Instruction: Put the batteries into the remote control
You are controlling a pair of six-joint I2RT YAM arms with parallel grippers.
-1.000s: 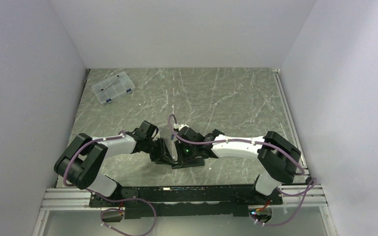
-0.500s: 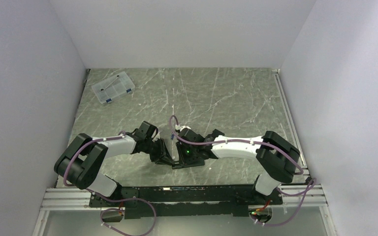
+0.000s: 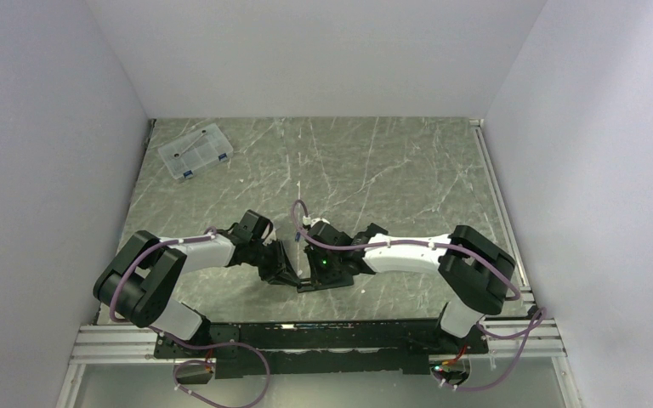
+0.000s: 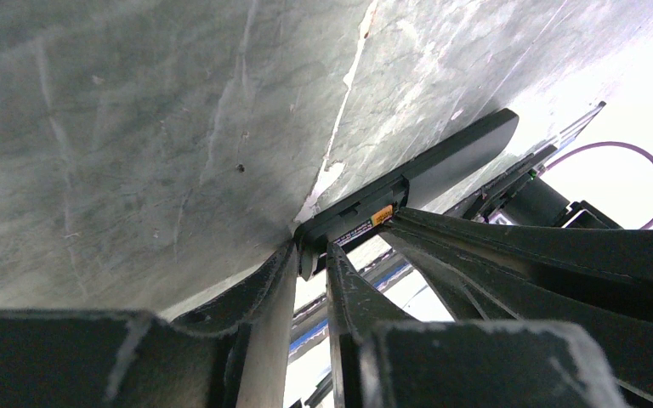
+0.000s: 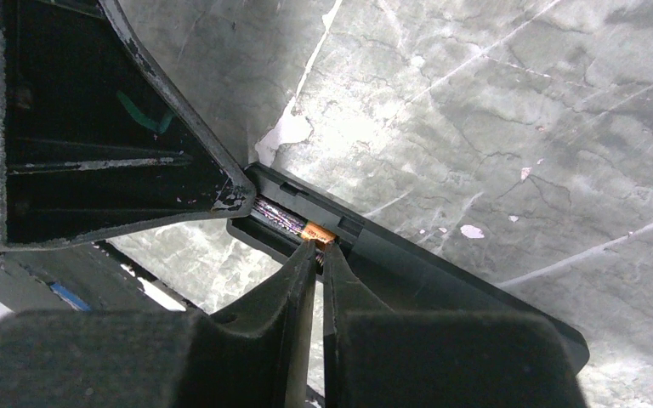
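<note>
Remote control [image 5: 442, 289] lies toward the near side of the marbled table [image 3: 408, 170], between the two arms; whether it rests flat I cannot tell. At the far back left sits a clear compartment box [image 3: 195, 151], well apart from the work. The left gripper [image 4: 310, 255] has its fingers closed on the remote's end, pinching it edgewise, apparently to keep the open bay steady. In that bay lies a dark battery [image 5: 316, 231] with a gold end. The right gripper [image 5: 316, 253] meets it from the right, fingers drawn almost together, tips against the gold end. This reads as pressing the cell home, not carrying it. No second cell shows.
</note>
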